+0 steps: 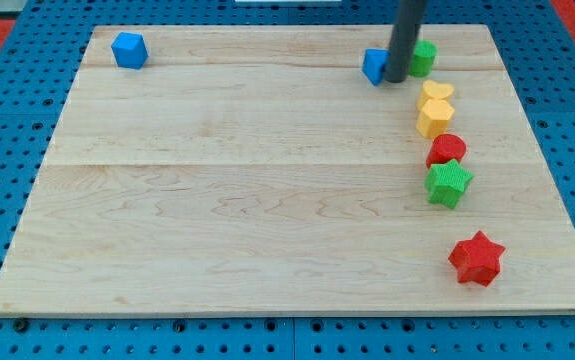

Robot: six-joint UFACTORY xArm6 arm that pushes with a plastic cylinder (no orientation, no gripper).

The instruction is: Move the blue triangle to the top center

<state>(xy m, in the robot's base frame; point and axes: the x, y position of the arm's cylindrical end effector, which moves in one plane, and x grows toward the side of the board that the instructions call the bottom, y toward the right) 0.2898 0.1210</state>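
The blue triangle [373,66] lies near the view's top, right of centre, partly hidden by my rod. My tip [394,79] touches its right side, between it and a green block [424,58]. A blue block [128,49] with a faceted shape sits at the view's top left.
The wooden board [247,200] lies on a blue pegboard. Down the right side stand a yellow heart [437,92], a yellow block [434,118], a red block [447,149], a green star [449,182] and a red star [477,258].
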